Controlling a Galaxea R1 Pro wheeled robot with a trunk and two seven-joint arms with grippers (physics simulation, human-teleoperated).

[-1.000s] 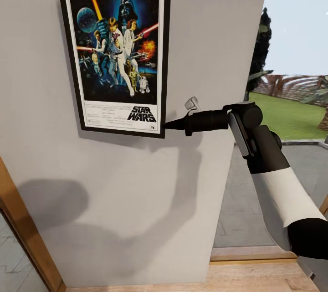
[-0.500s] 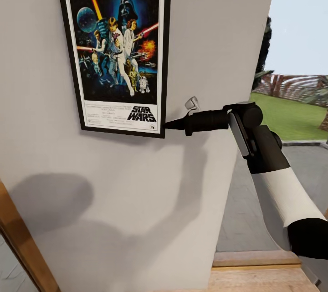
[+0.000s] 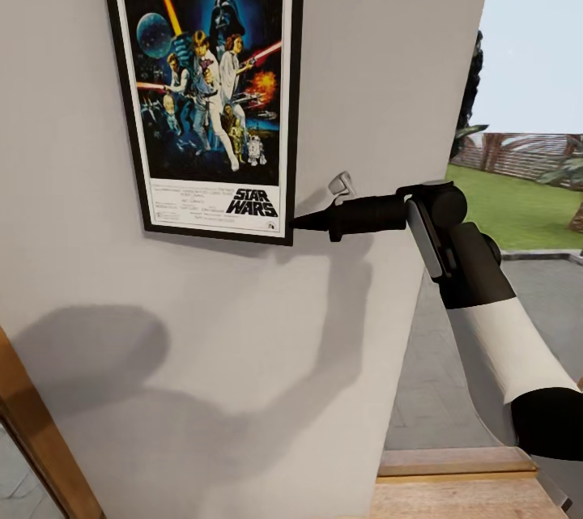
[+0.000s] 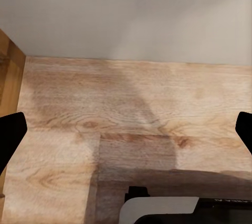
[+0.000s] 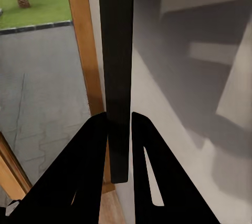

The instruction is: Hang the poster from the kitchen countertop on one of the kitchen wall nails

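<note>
Right fingers (image 5: 110, 129) clamp the poster (image 3: 206, 90) frame's lower right corner just in front of the wall (image 3: 243, 357); left fingers (image 4: 13, 135) spread. Confirm nail engagement before releasing.

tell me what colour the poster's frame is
Black, a thin frame around the poster with a white border inside; clearest in the head view.

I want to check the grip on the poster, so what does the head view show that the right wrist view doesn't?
Head view alone: the poster's front art and "STAR WARS" title, just in front of the pale wall, with the right end effector at its lower right corner. Right wrist view alone: the frame seen edge-on as a black strip between the two fingers, which close on it, plus a wooden door frame. Both share the poster, the wall and the garden outside.
</note>
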